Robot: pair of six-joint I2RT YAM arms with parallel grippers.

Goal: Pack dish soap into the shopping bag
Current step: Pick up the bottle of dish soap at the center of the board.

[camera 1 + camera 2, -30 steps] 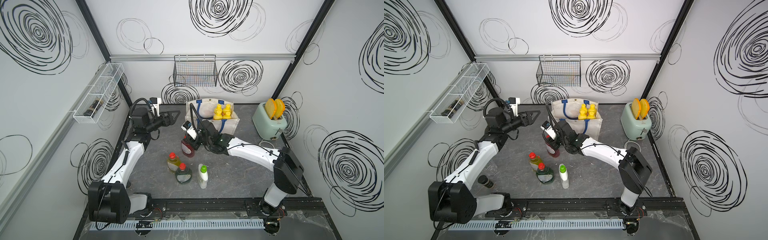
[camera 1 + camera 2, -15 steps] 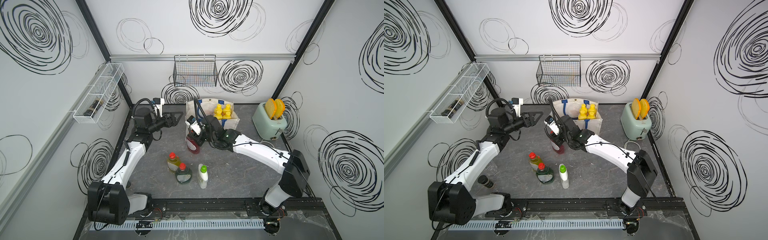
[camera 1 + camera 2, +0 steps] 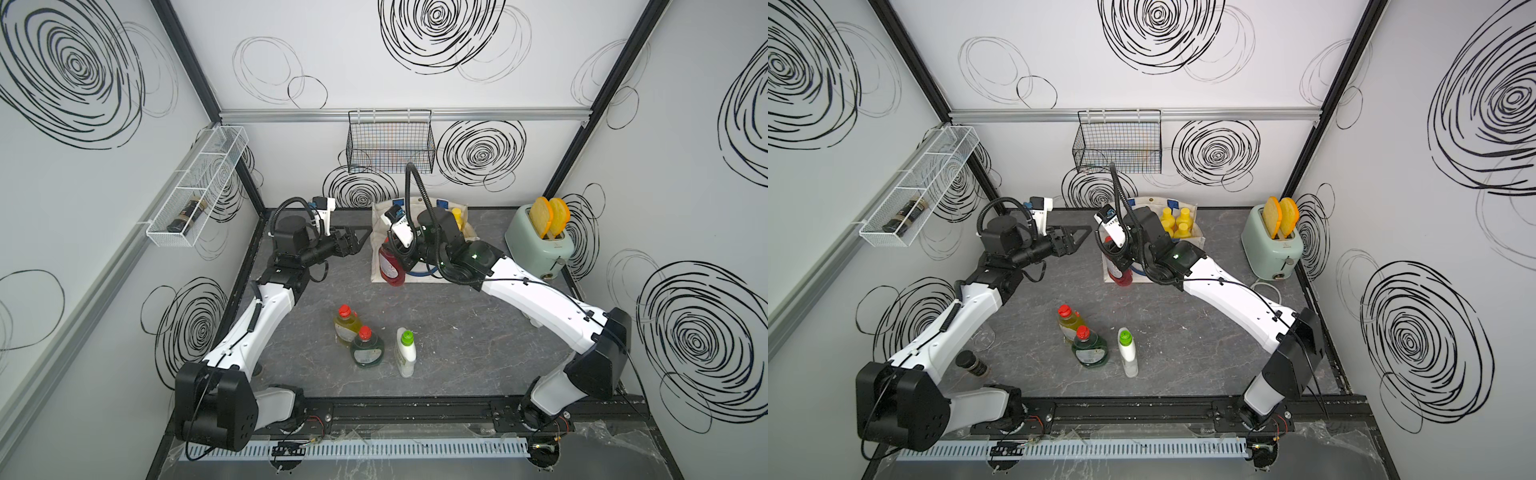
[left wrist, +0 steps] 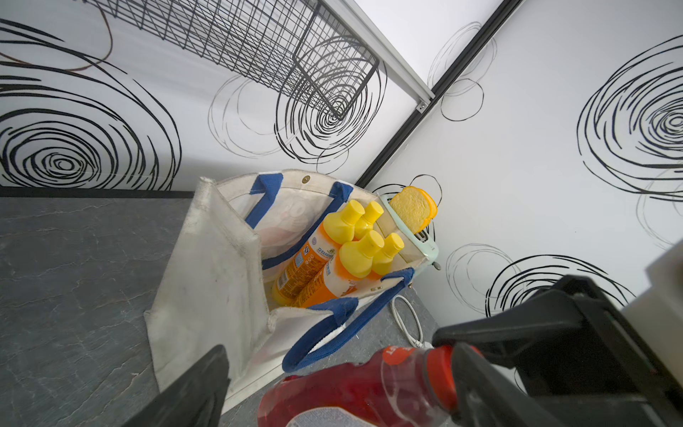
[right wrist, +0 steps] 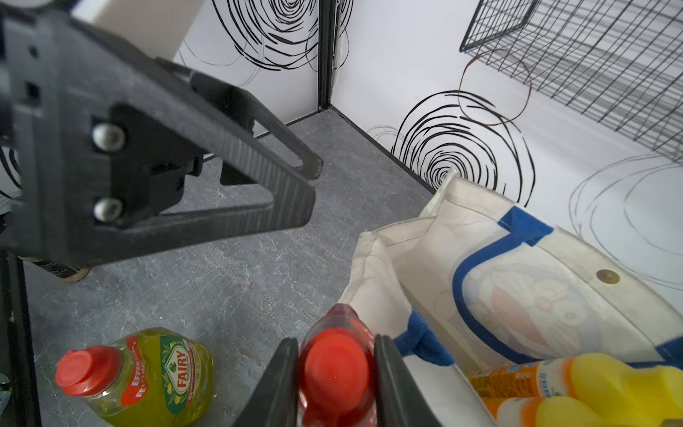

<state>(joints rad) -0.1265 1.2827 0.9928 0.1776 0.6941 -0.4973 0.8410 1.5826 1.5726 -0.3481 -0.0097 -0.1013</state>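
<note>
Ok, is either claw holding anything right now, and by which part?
The right claw grips the red dish soap bottle by its red cap, at the neck. The left claw is open and holds nothing.

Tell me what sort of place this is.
Probably a robot test booth dressed as a kitchen: swirl-printed walls box in two arms, with a toaster and wire basket.

The shopping bag (image 4: 207, 281) is matt, coarse-woven white cloth with blue webbing handles (image 4: 343, 305); the red bottle (image 4: 332, 392) is clear glossy plastic. The wire basket (image 4: 258, 40) is thin black metal, and the toaster (image 3: 540, 245) at the bag's three o'clock looks smooth, perhaps painted metal.
</note>
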